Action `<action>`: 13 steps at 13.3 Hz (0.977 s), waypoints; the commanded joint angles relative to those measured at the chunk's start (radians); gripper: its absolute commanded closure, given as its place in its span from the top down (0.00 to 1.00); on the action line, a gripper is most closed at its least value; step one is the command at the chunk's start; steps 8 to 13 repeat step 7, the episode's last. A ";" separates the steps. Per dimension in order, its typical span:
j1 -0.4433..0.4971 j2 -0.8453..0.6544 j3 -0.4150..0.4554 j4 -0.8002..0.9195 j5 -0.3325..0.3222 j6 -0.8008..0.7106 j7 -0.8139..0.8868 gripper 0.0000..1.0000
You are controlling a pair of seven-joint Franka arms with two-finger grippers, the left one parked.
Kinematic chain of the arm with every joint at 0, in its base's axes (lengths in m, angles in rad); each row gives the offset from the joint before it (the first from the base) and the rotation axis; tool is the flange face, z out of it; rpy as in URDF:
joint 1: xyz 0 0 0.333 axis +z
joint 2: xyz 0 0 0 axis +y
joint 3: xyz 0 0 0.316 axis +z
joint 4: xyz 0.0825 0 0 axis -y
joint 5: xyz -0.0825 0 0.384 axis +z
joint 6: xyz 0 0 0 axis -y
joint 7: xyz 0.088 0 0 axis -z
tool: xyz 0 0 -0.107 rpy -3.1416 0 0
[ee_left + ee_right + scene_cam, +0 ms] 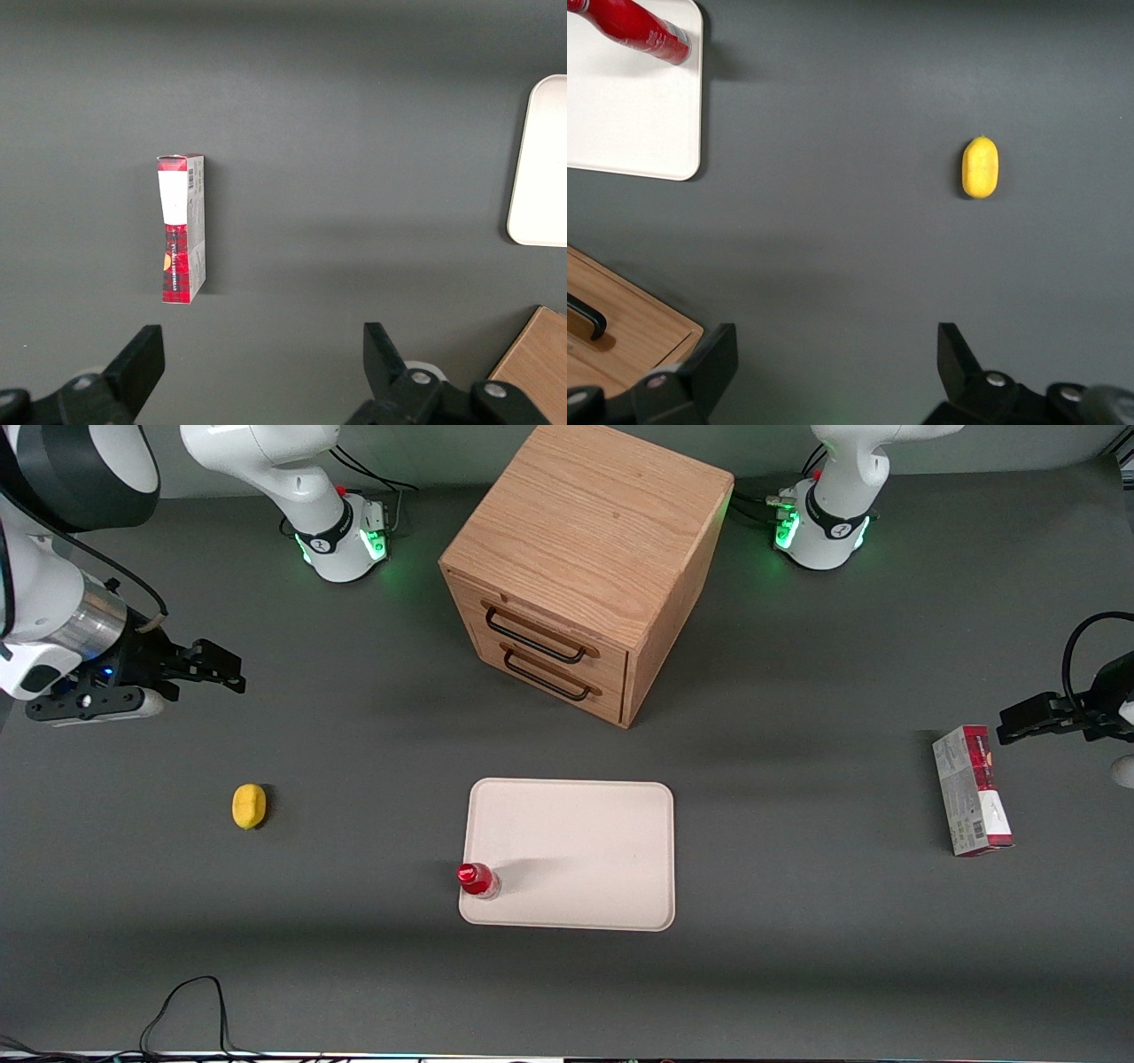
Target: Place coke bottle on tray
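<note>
The coke bottle (pixel 477 880), small and red with a red cap, stands upright on the cream-white tray (pixel 585 841), at the tray's corner nearest the front camera toward the working arm's end. In the right wrist view the bottle (pixel 633 28) rests on the tray's corner (pixel 647 124). My right gripper (pixel 213 669) is open and empty, high over the table at the working arm's end, well apart from the bottle and farther from the front camera than it. Its two fingers (pixel 713 359) stand wide apart over bare table (pixel 833 363).
A yellow object (pixel 249 806) lies on the table nearer the front camera than my gripper, also in the right wrist view (pixel 980 166). A wooden drawer cabinet (pixel 585 567) stands farther from the camera than the tray. A red-and-white carton (pixel 972 790) lies toward the parked arm's end.
</note>
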 commanded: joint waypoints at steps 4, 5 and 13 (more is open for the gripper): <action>-0.118 0.008 0.109 0.104 0.005 -0.091 -0.066 1.00; -0.115 0.008 0.109 0.107 0.007 -0.093 -0.060 1.00; -0.115 0.006 0.107 0.110 0.025 -0.126 -0.060 1.00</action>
